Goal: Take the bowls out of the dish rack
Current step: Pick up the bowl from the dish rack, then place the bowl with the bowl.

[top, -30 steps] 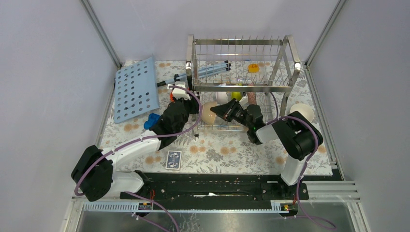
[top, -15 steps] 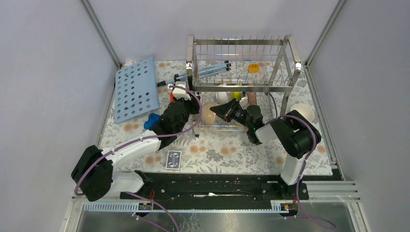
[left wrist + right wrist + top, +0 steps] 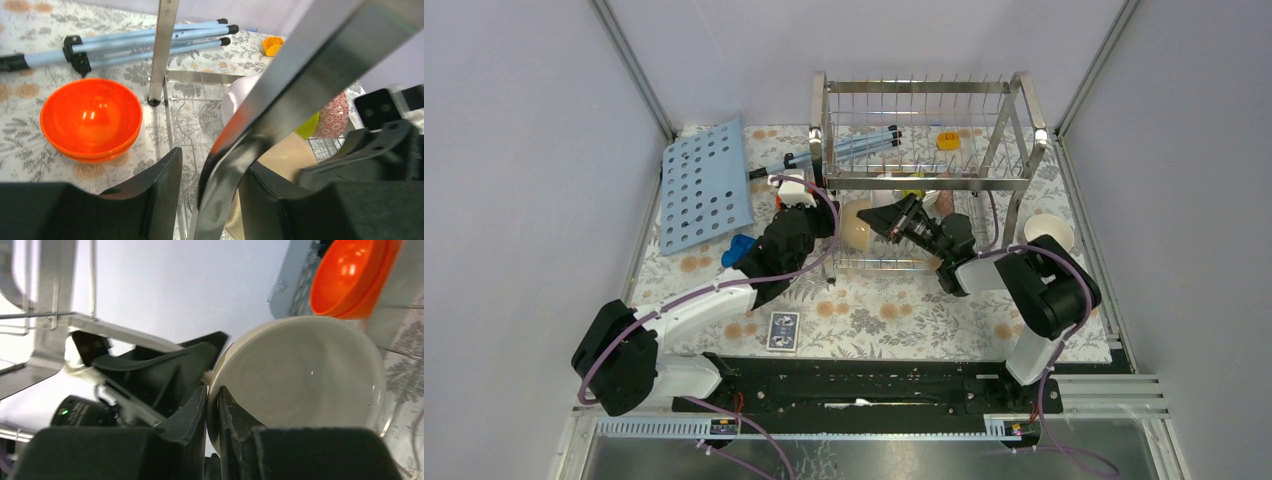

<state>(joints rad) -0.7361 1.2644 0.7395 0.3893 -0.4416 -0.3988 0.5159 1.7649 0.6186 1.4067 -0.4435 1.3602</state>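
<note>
The steel dish rack (image 3: pixel 924 88) stands at the back; its leg (image 3: pixel 162 50) and lower grid show in the left wrist view. My right gripper (image 3: pixel 894 218) reaches into the lower tier and is shut on the rim of a beige bowl (image 3: pixel 856 226), seen close in the right wrist view (image 3: pixel 300 370) with the gripper (image 3: pixel 212 410) pinching its edge. My left gripper (image 3: pixel 210 195) is open, its fingers on either side of a shiny rack tube (image 3: pixel 240 165). A white bowl (image 3: pixel 240 95), a pink patterned bowl (image 3: pixel 332 112) and a yellow-green bowl (image 3: pixel 311 129) sit in the rack.
Stacked orange bowls (image 3: pixel 90 117) sit on the cloth left of the rack leg. A white bowl (image 3: pixel 1049 230) lies right of the rack. Pale blue tubes (image 3: pixel 864 143), a yellow piece (image 3: pixel 948 140), the light-blue perforated board (image 3: pixel 707 185), a blue object (image 3: pixel 737 250) and a card box (image 3: pixel 782 330) are around.
My right gripper has moved a little up and back with the beige bowl, and its elbow has swung right, uncovering more of the white bowl. The left arm has barely moved.
</note>
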